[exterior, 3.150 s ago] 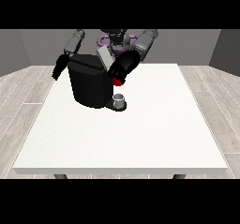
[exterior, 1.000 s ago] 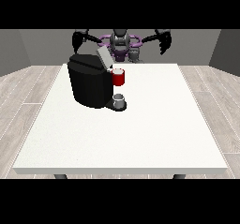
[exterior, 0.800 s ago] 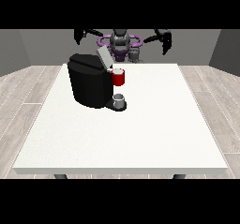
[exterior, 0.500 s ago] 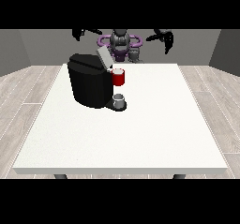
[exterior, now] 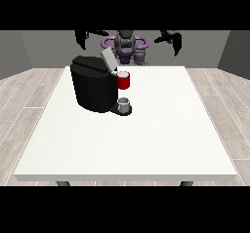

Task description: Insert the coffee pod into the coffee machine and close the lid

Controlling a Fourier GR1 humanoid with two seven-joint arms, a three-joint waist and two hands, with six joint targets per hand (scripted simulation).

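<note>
The white bench [exterior: 146, 139] fills the middle and lower part of the frame, and nothing on it has shifted over the last second. The black coffee machine [exterior: 93, 88] stands at the upper left of the bench top as before, with its grey lid [exterior: 107, 60] tilted up and back, so the lid is not yet closed. A red thing at the machine [exterior: 124, 80] shows at its front, and a grey thing [exterior: 124, 103] sits below it on the machine's drip stand; I cannot tell whether that is the coffee pod, and the pod shows plainly nowhere else on the bench.

What has changed is the robot [exterior: 126, 44] at the top centre. Three seconds ago an arm reached down across the machine's front; a second ago both arms were already pulled back and spread. Now they are still raised and spread, well apart from the machine. The hand at the view's left [exterior: 82, 38] hangs in the upper left and the hand at the view's right [exterior: 174, 41] in the upper right. Both are small and dark, and I cannot tell how their fingers lie.

Judged from this, the hands are clear of the work while the lid stands open, so the closing step looks undone, and one arm would have to come back down to the lid.
</note>
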